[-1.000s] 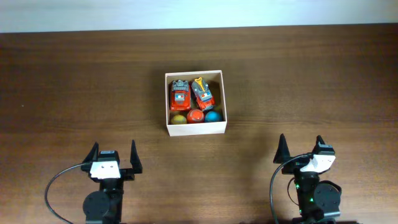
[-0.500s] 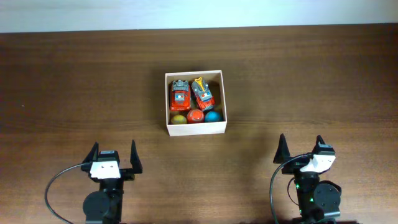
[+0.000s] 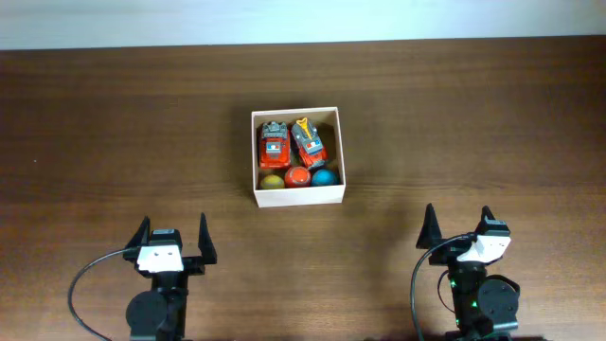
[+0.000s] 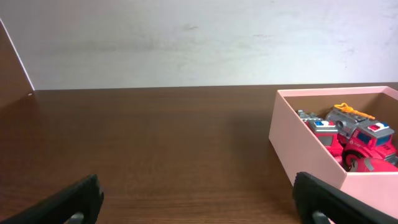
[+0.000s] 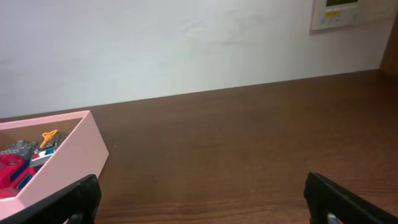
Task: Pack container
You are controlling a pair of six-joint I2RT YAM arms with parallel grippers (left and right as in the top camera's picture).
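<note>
Two wide-spread jaws mark the left gripper (image 3: 172, 228), empty, low by the table's (image 3: 85, 142) near edge, well apart from the container (image 3: 297, 196) at centre. Two toy trucks (image 3: 275, 144) and three balls (image 3: 299, 176) fill it, so packing looks done; nothing loose calls for a pick. Bare wood surrounds the box on every side. Further over, the right gripper (image 3: 457, 219) likewise gapes, empty.

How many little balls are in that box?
3, in the square cream-white cardboard box, along its near wall: yellow ball left, orange-red ball middle, blue ball right. More could hide underneath.
</note>
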